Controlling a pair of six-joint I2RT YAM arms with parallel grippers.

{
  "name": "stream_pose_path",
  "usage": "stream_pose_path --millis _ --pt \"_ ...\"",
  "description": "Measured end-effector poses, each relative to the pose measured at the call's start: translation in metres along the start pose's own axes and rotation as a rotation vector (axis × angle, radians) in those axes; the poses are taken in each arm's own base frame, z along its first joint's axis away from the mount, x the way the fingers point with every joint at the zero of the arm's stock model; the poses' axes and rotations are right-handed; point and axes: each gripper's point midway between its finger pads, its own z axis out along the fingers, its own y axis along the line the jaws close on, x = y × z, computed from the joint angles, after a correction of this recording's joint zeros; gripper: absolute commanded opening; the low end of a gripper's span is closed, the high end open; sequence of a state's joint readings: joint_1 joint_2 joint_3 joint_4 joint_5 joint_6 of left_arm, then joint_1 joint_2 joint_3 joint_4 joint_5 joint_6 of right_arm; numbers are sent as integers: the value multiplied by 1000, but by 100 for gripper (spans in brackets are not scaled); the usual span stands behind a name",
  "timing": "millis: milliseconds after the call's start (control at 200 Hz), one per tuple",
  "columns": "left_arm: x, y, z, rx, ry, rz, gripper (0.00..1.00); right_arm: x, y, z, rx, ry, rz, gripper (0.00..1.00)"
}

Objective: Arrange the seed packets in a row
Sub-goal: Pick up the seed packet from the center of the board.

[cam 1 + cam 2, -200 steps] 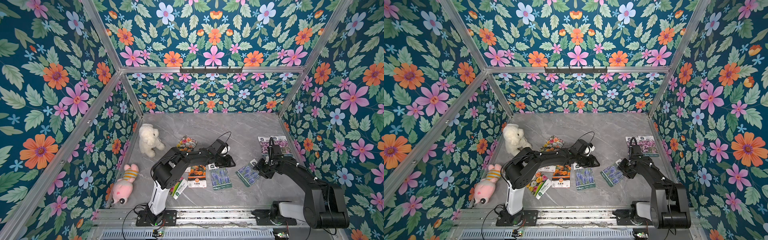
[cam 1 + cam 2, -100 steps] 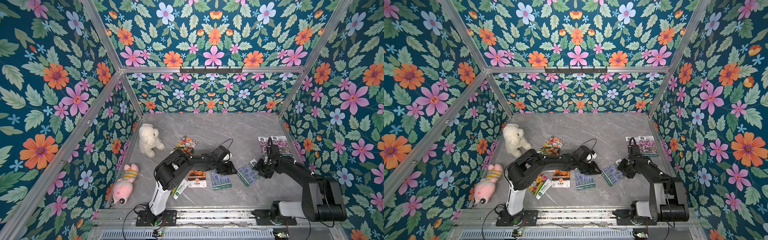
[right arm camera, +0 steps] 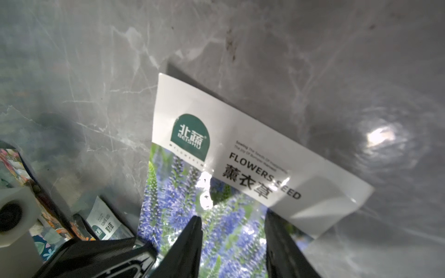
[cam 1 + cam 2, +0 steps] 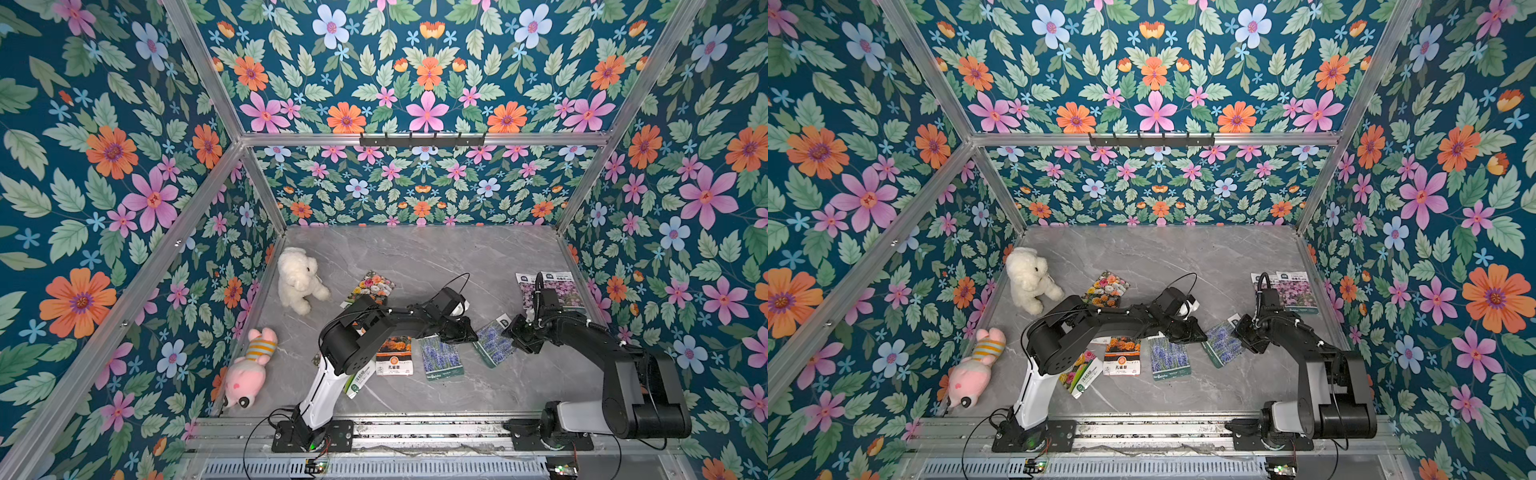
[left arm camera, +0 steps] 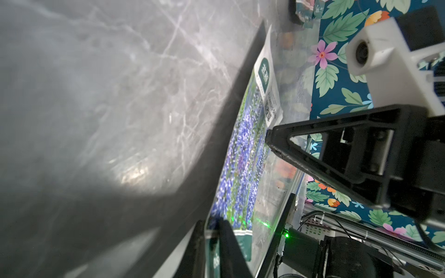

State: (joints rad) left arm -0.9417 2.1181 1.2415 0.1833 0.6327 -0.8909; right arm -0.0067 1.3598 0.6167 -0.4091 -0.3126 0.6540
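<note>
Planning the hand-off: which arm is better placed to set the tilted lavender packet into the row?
Left. The left tool is shut on an edge of the tilted lavender packet and sits beside the flat lavender packet at the row's end; the right tool is open above the tilted one.

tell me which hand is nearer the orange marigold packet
Left. The left hand is by the far corner of the flat lavender packet beside the orange marigold packet; the right hand is farther off, across the tilted lavender packet.
</note>
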Motion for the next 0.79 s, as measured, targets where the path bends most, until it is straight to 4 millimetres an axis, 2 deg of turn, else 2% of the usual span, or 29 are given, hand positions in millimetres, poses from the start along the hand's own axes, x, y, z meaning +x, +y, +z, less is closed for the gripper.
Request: stream_pose_path --millis 85,155,245,435,605,795 --pt "-6 -5 -8 3 -19 12 0 0 1 -6 -7 -18 3 51" --pt "-16 -11 -22 6 -57 34 0 -5 11 -18 -47 -59 0 59" --pt "-30 -16 -44 14 -115 47 0 -11 27 -35 -125 -121 -1 71" --pt "-50 -18 -95 72 -237 13 0 -12 68 -59 -363 -158 14 83" --pt "-74 -30 -134 178 -366 -37 0 -13 102 -62 -553 -95 56 88" --pt "-87 -49 -151 288 -434 -74 0 -6 138 -53 -689 14 74 88"
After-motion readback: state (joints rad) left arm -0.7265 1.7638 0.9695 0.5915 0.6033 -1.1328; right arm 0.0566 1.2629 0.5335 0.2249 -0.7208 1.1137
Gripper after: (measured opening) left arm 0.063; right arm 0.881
